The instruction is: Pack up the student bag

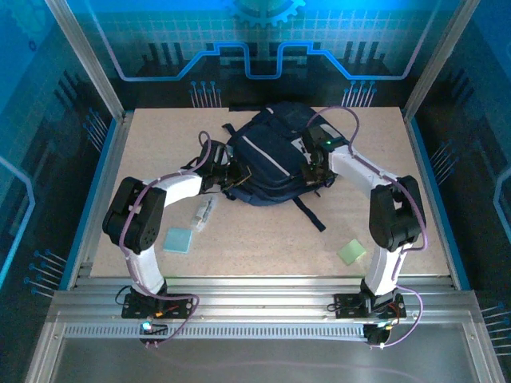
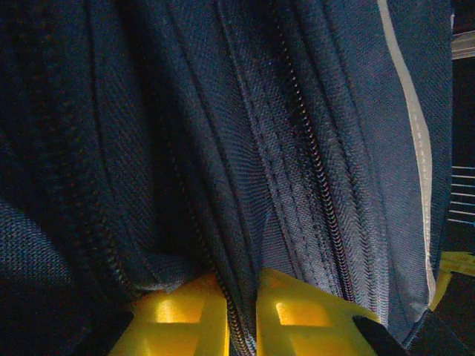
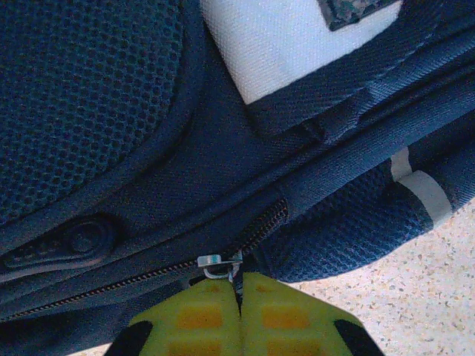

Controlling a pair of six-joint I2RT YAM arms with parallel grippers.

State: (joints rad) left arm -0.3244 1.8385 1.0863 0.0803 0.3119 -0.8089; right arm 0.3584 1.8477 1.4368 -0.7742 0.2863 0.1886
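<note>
Evidently the arms share one job: steadying the student bag (image 1: pixel 275 163) while its zip is worked. On the left, the left gripper (image 2: pixel 239 319) has its yellow fingers (image 2: pixel 174 319) clamped on a fold of navy fabric beside a zipper line, probably as an anchor. The bag lies at the far middle of the table (image 1: pixel 263 239), between both grippers. On the right, the right gripper (image 3: pixel 239 315) pinches the zipper pull (image 3: pixel 220 262), fingers together, likely to draw it.

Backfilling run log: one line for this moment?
left end effector: pinching student bag seam | right end effector: shut on zipper pull
</note>
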